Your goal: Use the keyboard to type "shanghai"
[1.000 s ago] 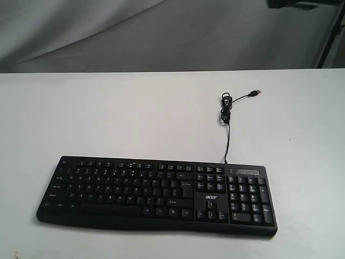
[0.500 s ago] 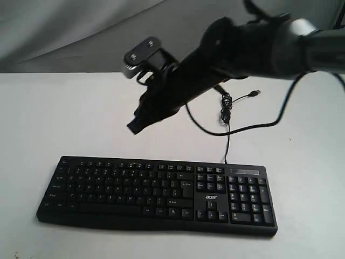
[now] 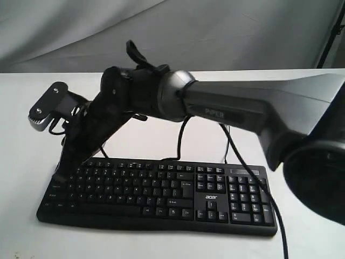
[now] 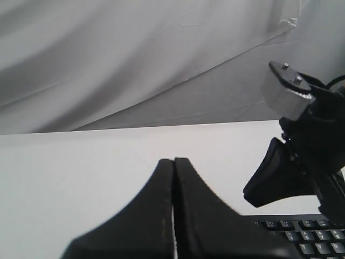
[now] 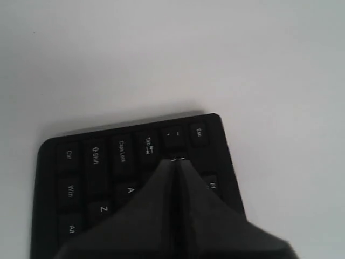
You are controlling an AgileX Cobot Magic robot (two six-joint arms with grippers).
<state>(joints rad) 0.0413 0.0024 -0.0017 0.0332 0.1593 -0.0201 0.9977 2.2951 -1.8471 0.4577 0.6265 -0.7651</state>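
Your right gripper (image 3: 58, 174), pressed together like the left gripper (image 4: 173, 162), has swung down to the keyboard's (image 3: 161, 189) left corner by the Tab key (image 5: 149, 143), probably nearing the first letter.

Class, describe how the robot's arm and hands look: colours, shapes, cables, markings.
The right arm is a smooth grey tube with a black wrist section, faint PIPER lettering and loose black cables. A silver-grey camera sits on the wrist. The right hand and left hand are matt black wedges tapering to narrow tips.
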